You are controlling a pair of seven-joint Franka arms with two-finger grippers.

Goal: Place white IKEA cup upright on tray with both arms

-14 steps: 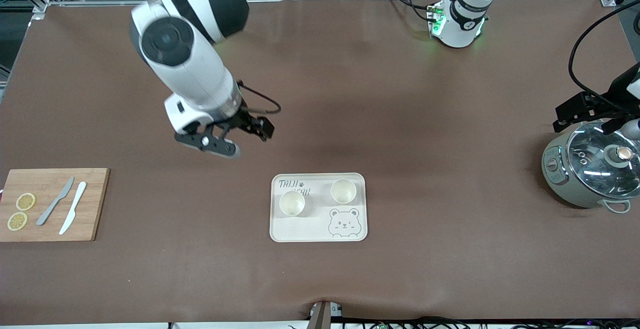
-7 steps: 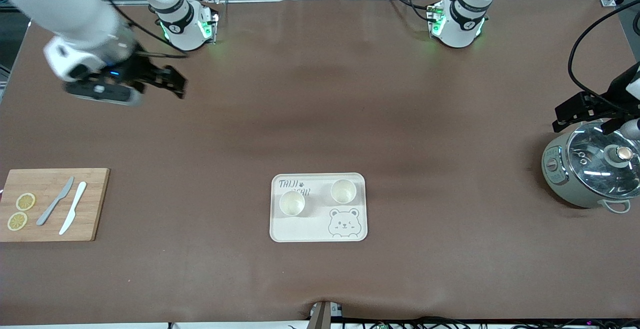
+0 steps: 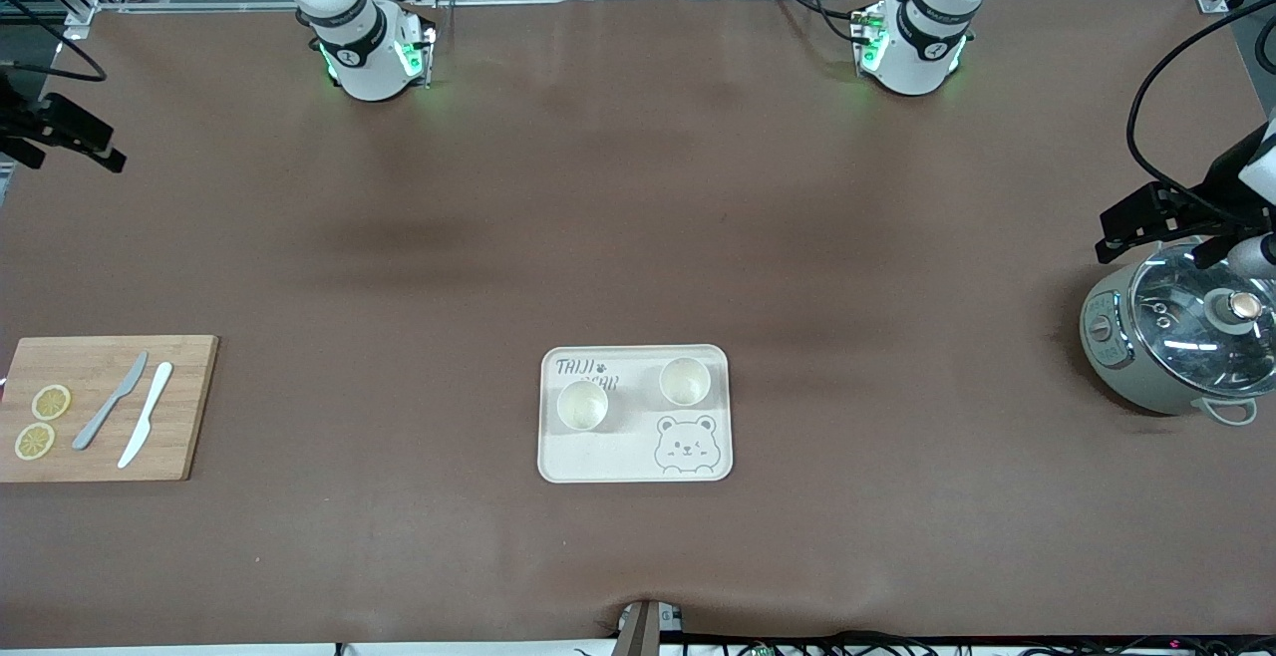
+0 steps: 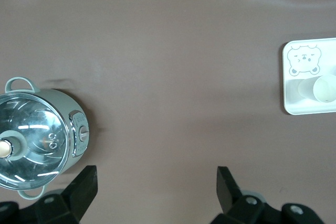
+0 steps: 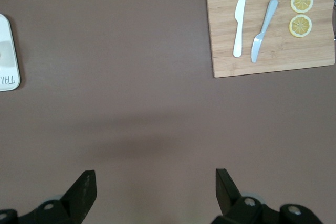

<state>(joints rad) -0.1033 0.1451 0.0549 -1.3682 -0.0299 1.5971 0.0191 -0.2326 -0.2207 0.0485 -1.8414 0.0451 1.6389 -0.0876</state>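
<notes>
Two white cups, one (image 3: 582,405) and another (image 3: 684,381), stand on one tray (image 3: 635,464), and one wooden cutting board (image 3: 95,362) carries two knives, a grey one (image 3: 110,401) and a white one (image 3: 146,414). There are two lemon slices (image 3: 51,401) (image 3: 34,441) and one lidded pot (image 3: 1176,339).

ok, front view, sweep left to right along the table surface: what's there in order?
lemon slices → grey knife → white knife, all on the cutting board → tray with two cups → pot with glass lid.
</notes>
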